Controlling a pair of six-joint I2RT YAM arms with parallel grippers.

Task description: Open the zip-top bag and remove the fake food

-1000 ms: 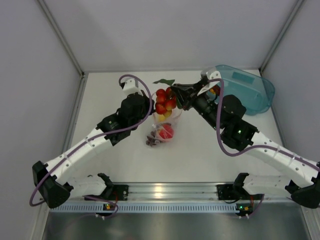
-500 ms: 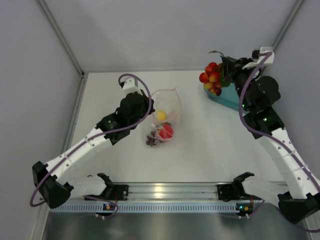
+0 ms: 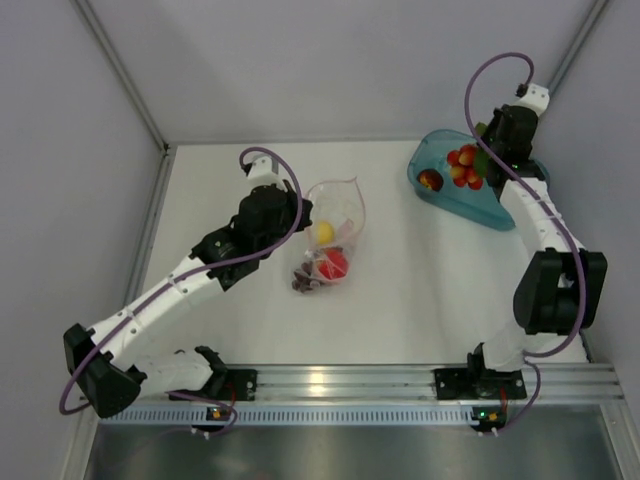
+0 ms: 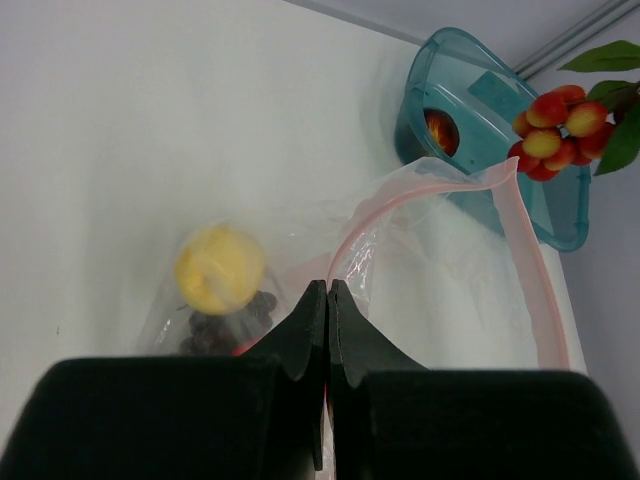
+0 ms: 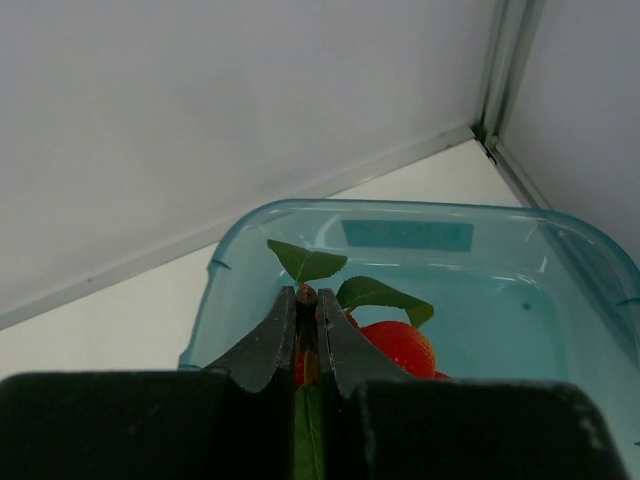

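the zip-top bag (image 3: 338, 215) lay near the middle of the white table (image 3: 420, 300), its mouth open and turned toward the far side, with the pink strip (image 4: 535, 270) curving around the opening. inside the bag there were a yellow lemon (image 3: 323, 232), a red apple (image 3: 334, 263) just nearer than it, and a dark grape bunch (image 3: 304, 284) at the near end of the bag. the left gripper (image 4: 328, 290) was at the left side of the bag's mouth, its two fingers pressed together on the thin plastic of the rim, so that this edge stood raised from the table. in the left wrist view the lemon looked blurred behind the plastic, just left of the fingers. well apart from the bag, at the far right corner of the table, stood a teal translucent tub (image 3: 505, 212). the right gripper (image 5: 307, 297) hung over the tub, its fingers closed tightly on the brown stem of the berries (image 3: 466, 167), a cluster of small red and yellow-red balls with green leaves (image 5: 306, 262). the cluster hung within the outline of the tub; i could not tell if it touched the bottom. one more round red-orange fruit (image 3: 430, 180) lay inside the tub at its left end, apart from the berries. the right arm (image 3: 545, 240) stood stretched up at the right side of the table, and the left arm (image 3: 180, 285) reached diagonally across to the bag.
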